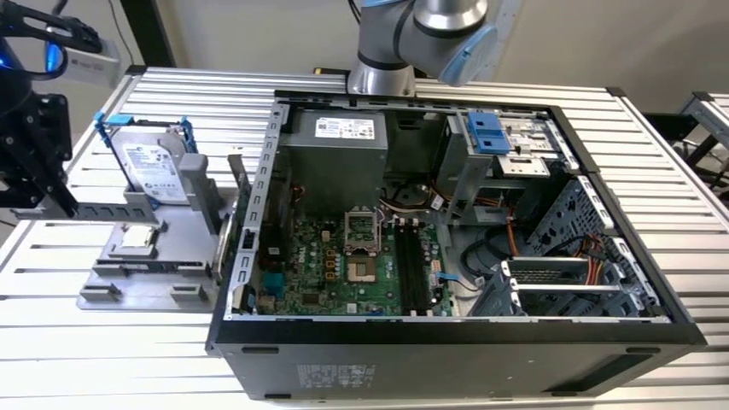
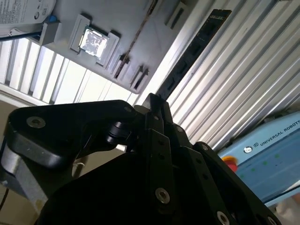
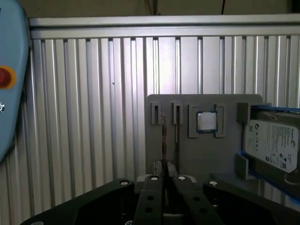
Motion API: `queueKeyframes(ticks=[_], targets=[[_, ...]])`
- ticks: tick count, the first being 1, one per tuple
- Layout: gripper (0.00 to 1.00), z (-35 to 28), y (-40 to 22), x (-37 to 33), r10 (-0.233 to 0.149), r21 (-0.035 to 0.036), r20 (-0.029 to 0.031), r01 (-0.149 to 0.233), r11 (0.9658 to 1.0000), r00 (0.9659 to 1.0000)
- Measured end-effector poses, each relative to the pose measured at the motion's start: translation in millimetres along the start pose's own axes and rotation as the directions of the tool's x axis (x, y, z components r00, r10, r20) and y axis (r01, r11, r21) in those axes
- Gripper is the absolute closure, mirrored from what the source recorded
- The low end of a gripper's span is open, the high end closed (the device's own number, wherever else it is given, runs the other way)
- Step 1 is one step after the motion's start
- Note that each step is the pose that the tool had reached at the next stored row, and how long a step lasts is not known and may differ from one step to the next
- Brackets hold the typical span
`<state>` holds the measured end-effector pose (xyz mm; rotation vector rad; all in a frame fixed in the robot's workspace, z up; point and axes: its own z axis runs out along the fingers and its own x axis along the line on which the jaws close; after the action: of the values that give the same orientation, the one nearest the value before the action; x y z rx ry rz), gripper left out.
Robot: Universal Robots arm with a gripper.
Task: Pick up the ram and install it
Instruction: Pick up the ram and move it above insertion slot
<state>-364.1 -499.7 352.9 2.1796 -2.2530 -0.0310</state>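
The ram (image 2: 193, 51) is clamped partway along between the fingers of the end effector (image 2: 152, 101), which are drawn together on it. In the second wrist view the dark stick with its row of chips runs straight out from the fingertips, and in the first wrist view it shows edge-on as a thin line rising from between them. It looks to be held in the air, clear of the grey holder (image 3: 197, 154) that lies beyond the tip on the ribbed metal bench (image 3: 84, 117). On that holder the two narrow slots (image 3: 155, 114) are nearest the ram's line, the square processor (image 3: 206, 121) sits in its pocket just past them, and the hard drive (image 3: 274, 145) in its blue frame is farthest off along the holder. A pale blue pendant (image 3: 7, 108) with a red button (image 3: 3, 77) lies on the other side of the end effector from the drive. In the exterior view the end effector stands just beside the holder, on the side away from the open computer case (image 1: 456, 337). The case lies on the bench well apart from the end effector, past the holder, with the board (image 1: 341, 273) and its long black sockets (image 1: 416, 265) facing up.
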Motion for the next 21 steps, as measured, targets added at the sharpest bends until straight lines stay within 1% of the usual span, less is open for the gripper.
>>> queueKeyframes(ticks=[3,4,13,21], targets=[[1.0,-3.3,0.2,-0.1,0.0,0.0018,0.007,0.0,1.0,1.0],[1.0,-4.4,0.3,-0.2,0.0,0.0021,0.0085,0.0,1.0,1.0],[1.0,-15.8,0.5,-0.3,0.0,0.0024,0.0088,0.0,1.0,1.0],[1.0,-28.6,0.7,-0.5,-0.001,0.0023,0.0087,0.001,1.0,1.0]])
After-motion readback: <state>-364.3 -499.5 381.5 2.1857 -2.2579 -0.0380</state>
